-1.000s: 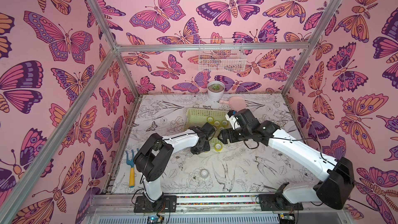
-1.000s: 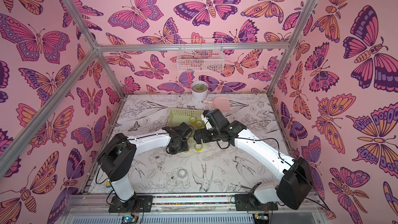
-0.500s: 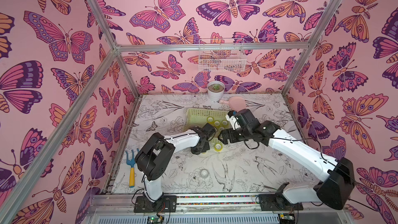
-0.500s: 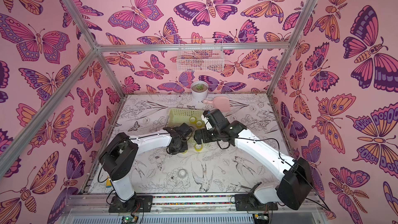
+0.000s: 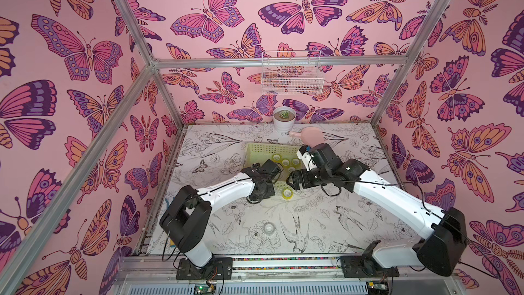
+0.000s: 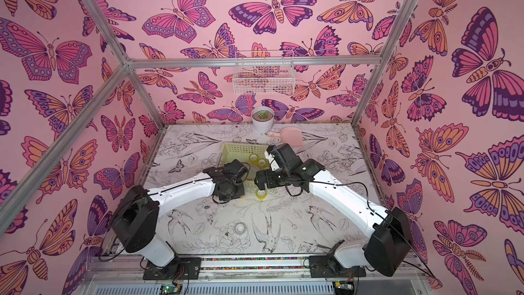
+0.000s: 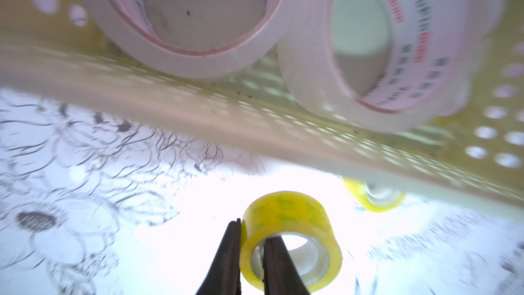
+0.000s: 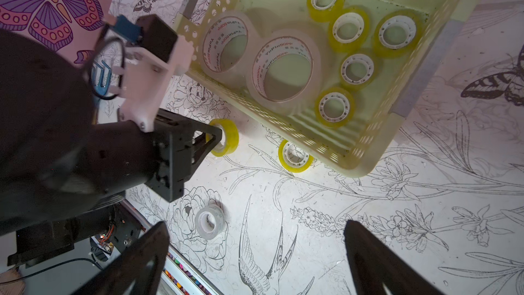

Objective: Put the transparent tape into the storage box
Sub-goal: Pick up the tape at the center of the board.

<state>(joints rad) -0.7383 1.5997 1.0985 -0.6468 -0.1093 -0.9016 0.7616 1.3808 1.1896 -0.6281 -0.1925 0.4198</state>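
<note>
Yellow tape roll [image 7: 292, 217] pinched through its wall by my left gripper [image 7: 253, 231], one finger inside the core. The left arm [image 5: 226, 188] reaches low, just outside the storage box [image 8: 377, 126]. I count two wide clear rolls [image 8: 283, 72] and five small rings [image 8: 334, 106] in the box. On the table [image 5: 312, 222] are one loose yellow ring [image 8: 295, 156] and one colourless roll [image 8: 209, 221]. My right gripper [image 8: 255, 222] hovers above, jaws wide apart, empty.
</note>
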